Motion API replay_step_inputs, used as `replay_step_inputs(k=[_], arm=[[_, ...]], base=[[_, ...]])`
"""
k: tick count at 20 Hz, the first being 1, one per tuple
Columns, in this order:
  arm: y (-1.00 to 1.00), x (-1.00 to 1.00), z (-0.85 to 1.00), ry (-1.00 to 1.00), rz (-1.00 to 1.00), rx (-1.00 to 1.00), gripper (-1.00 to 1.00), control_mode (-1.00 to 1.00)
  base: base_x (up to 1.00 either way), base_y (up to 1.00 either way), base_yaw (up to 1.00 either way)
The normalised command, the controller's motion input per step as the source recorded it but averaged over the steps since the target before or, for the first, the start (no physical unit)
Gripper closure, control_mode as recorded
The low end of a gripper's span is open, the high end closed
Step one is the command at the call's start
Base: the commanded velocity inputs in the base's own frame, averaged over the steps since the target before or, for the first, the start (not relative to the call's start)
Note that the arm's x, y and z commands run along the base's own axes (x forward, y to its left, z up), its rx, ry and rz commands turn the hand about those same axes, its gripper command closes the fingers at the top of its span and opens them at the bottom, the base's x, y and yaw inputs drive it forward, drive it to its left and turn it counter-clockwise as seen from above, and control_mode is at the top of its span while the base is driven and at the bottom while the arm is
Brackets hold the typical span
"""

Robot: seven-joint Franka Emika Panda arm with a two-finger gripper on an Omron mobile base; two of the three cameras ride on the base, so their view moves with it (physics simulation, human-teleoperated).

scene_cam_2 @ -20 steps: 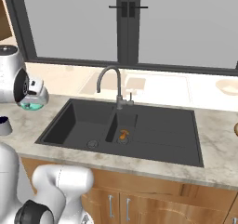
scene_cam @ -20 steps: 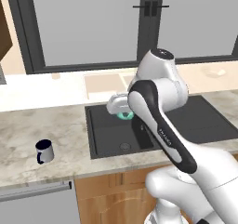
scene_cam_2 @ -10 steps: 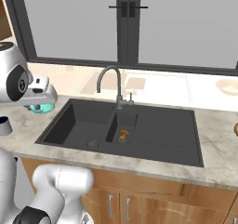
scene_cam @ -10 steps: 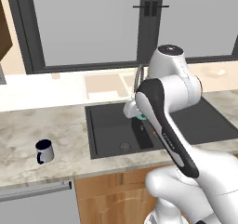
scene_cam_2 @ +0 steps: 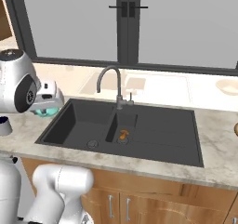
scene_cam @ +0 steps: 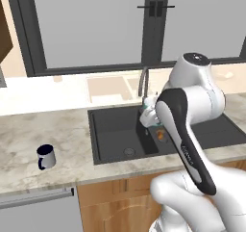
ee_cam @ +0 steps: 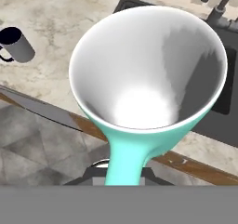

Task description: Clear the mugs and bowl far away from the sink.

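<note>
- Now we see the gripper (ee_cam: pixel 123 172) pressed together on the handle of the teal mug (ee_cam: pixel 148 74), and it holds this mug up in the air, above the left part of the sink (scene_cam_2: pixel 153 135).
- From the hand view we look directly into the white inside of the teal mug; its handle goes down to the gripper.
- From the right base view the teal mug (scene_cam_2: pixel 45 110) is at the left edge of the sink, just under the white hand.
- From the left base view a little of the teal mug (scene_cam: pixel 150 122) shows beside the arm, in front of the faucet (scene_cam: pixel 143 82).
- We find the dark mug (scene_cam: pixel 45 157) upright on the counter (scene_cam: pixel 62 135), well left of the sink and near the front edge.
- On the counter right of the sink a bowl stands.
</note>
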Motion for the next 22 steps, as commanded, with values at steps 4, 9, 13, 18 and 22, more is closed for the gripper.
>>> replay_step_inputs(k=[4,9,13,18,22], arm=[[0.00,-0.02,0.00,0.00,0.00,0.00,1.00,-1.00],[0.00,0.00,0.00,0.00,0.00,0.00,1.00,1.00],[0.00,0.00,0.00,0.00,0.00,0.00,1.00,1.00],[0.00,0.00,0.00,0.00,0.00,0.00,1.00,1.00],[0.00,0.00,0.00,0.00,0.00,0.00,1.00,1.00]], base=[[0.00,0.00,0.00],[-0.02,-0.01,0.00],[-0.27,-0.11,-0.39],[-0.01,0.00,-0.99],[0.00,0.00,-1.00]])
